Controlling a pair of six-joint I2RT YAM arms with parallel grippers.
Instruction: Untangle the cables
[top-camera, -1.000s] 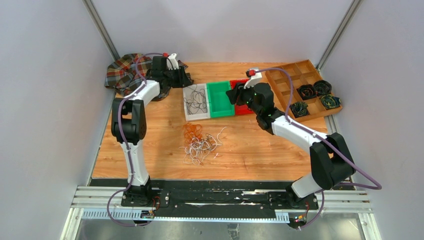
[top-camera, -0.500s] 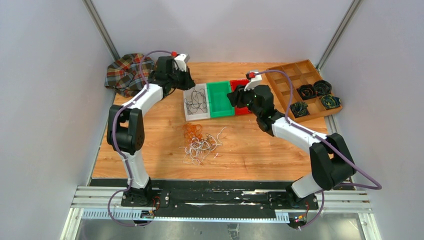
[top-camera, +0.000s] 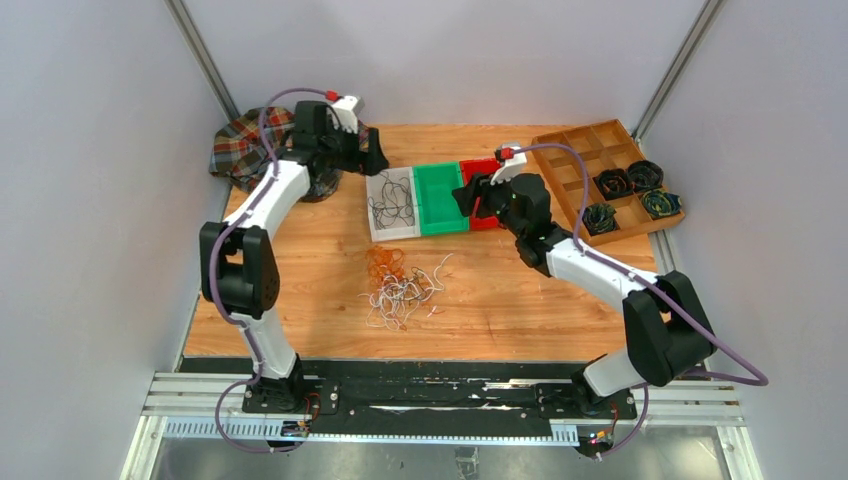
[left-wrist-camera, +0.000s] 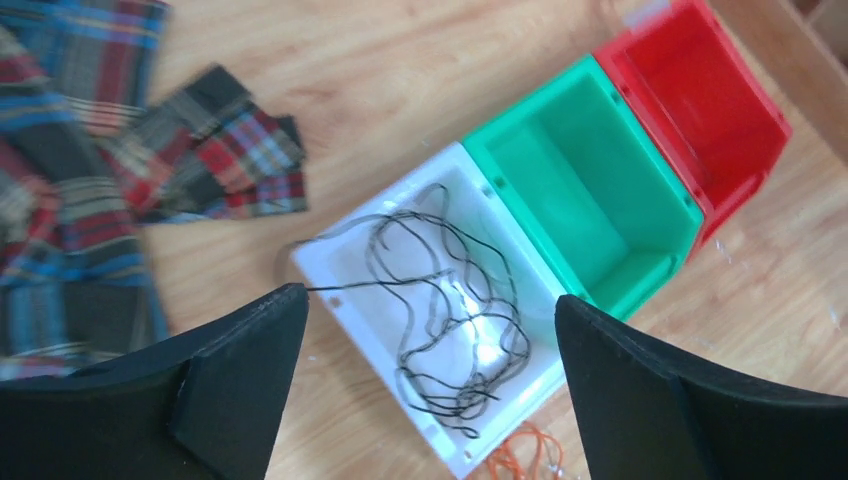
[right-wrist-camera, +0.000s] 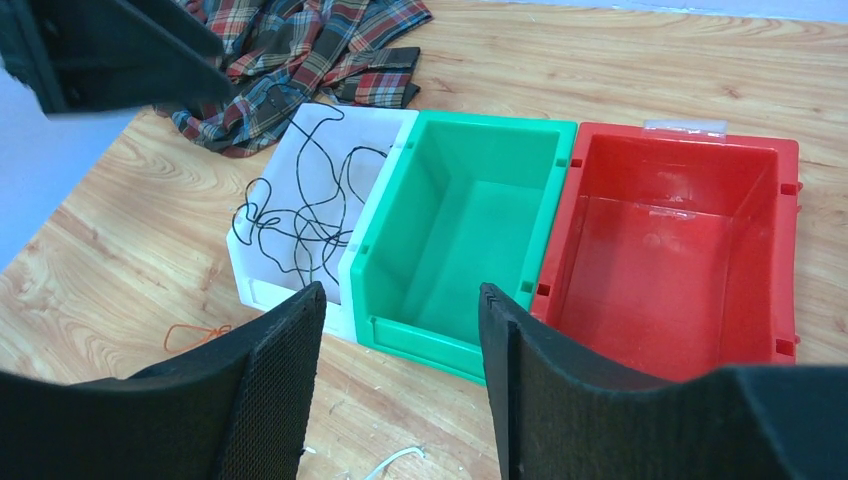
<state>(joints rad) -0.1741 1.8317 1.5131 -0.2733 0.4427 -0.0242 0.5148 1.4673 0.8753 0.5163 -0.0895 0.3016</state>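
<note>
The left gripper (left-wrist-camera: 430, 305) hangs above the white bin (left-wrist-camera: 372, 352), its jaws spread wide with nothing between them; the black cables (left-wrist-camera: 450, 330) lie in loose loops inside that bin, one strand reaching over the rim toward the plaid cloth (left-wrist-camera: 90, 200). The right gripper (right-wrist-camera: 400, 300) is also parted and empty, poised over the near wall of the green bin (right-wrist-camera: 470, 135), which stands between the white bin and the red bin (right-wrist-camera: 690, 150), touching both; the orange and pale cables (top-camera: 400, 285) sit tangled on the wooden table (top-camera: 520, 310) near the bins, on the arm-base side.
</note>
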